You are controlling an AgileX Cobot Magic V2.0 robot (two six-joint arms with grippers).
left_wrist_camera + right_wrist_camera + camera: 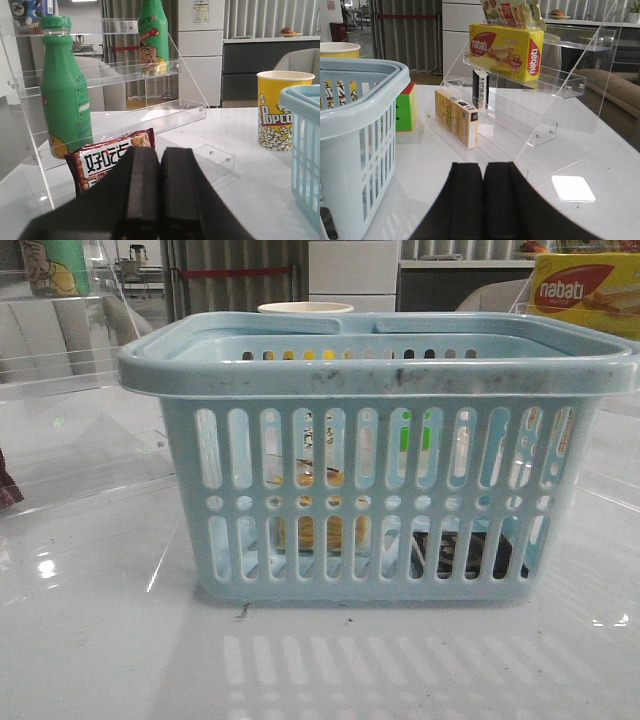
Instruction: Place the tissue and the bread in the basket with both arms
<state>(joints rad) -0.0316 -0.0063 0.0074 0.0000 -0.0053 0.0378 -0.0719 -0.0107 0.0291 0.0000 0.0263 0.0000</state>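
only "nabati" box [507,49] and "popco" cup [276,110] read — both grippers [159,192] [484,200] closed, empty.

Clear acrylic tiered shelf [165,112] holding two green plastic bottles [64,90]. Red snack packet [107,160] on its lowest tier. Yellow popcorn cup [277,112] on white table [240,175]. Yellow-and-red nabati box [507,47]; multicoloured puzzle cube [406,106].

"nabati" on the yellow box [506,51]; "POPCO" on the paper cup [275,116].
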